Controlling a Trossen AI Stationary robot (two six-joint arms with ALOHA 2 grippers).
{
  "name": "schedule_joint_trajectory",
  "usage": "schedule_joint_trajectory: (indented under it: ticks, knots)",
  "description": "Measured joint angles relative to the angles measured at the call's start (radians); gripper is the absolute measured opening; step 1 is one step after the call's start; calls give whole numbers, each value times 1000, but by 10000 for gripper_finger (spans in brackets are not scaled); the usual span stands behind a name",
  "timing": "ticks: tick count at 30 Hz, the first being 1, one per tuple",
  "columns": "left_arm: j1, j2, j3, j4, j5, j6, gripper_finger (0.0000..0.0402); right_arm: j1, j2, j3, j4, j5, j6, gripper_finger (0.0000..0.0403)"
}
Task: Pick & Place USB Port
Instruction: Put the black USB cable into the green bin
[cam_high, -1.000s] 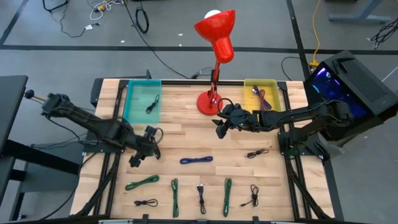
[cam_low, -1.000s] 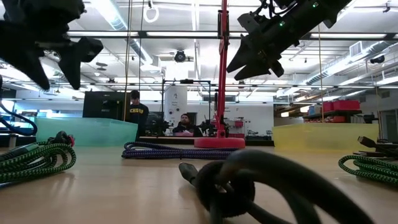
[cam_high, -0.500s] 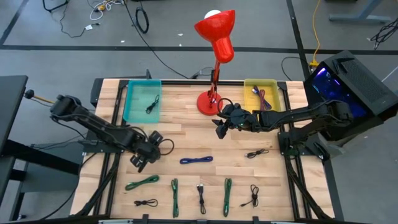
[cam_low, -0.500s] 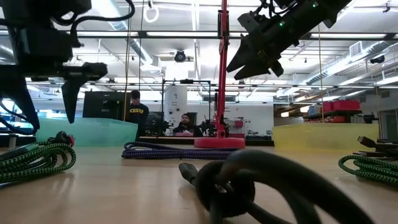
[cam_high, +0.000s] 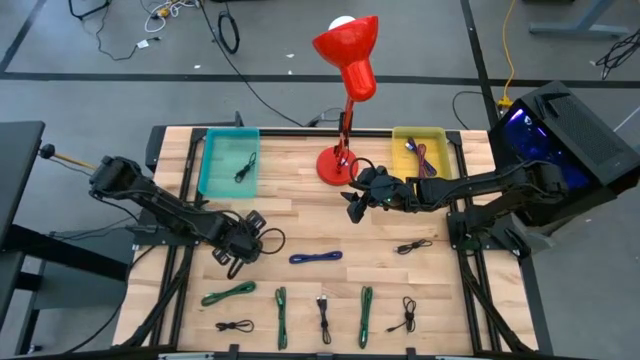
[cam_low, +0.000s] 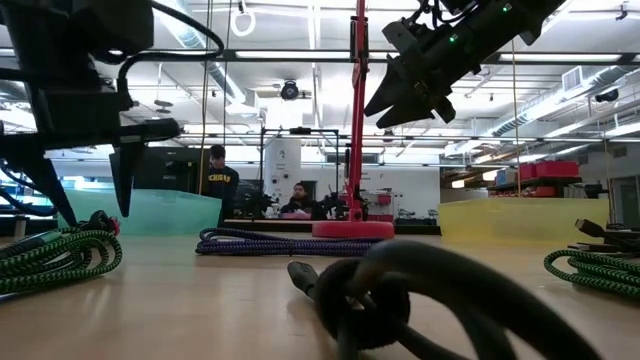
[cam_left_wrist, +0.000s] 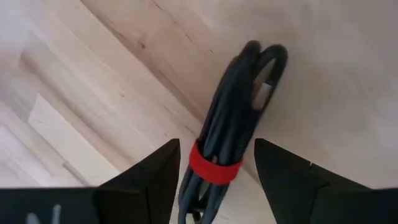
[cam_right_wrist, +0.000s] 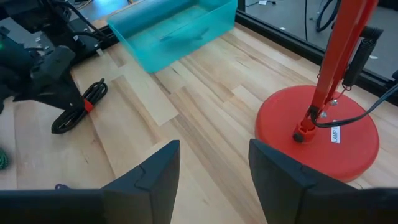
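Your left gripper (cam_high: 237, 250) sits low over the wooden table (cam_high: 300, 215) at about eight o'clock from the table's middle, its fingers (cam_left_wrist: 152, 180) spread wide and straddling a coiled black cable (cam_left_wrist: 233, 124) bound with a red tie (cam_left_wrist: 214, 169). In the left wrist view the bundle lies flat on the boards between the two dark fingers, the tie just ahead of their tips — the jaws are released and neither finger visibly touches the cable. From the right wrist view you can see the same black cable (cam_right_wrist: 79, 107) on the wood just beside the left gripper (cam_right_wrist: 53, 78).

Your right gripper (cam_high: 353, 203) hangs in the air at roughly one o'clock from the table's middle, close beside the round base of the red lamp (cam_high: 335, 165). Its fingers (cam_right_wrist: 149, 177) stand apart and carry nothing.

At eleven o'clock the teal bin (cam_high: 228, 160) holds one small dark cable (cam_high: 244, 170). At one to two o'clock the yellow bin (cam_high: 424, 150) holds a few cables, red and dark.

Near the centre lies a blue cable (cam_high: 316, 257). Along the six o'clock edge other bundles lie in a loose row — green cables (cam_high: 229, 293) and small black ones (cam_high: 324, 306) — and another black cable (cam_high: 413, 246) lies at about four o'clock.

In the low view two people (cam_low: 215, 185) show in the room beyond the table.
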Motion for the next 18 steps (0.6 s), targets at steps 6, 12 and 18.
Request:
schedule_joint_trajectory:
  ticks: [6, 12, 18]
  knots:
    - [50, 53, 0, 14, 40, -19, 211, 0, 0, 0, 0, -3, 0, 191]
    - [89, 80, 3, 20, 103, -19, 166, 0, 0, 0, 0, -10, -7, 191]
    - [118, 77, 13, 34, 173, -173, 57, 0, 0, 0, 0, -10, -8, 191]
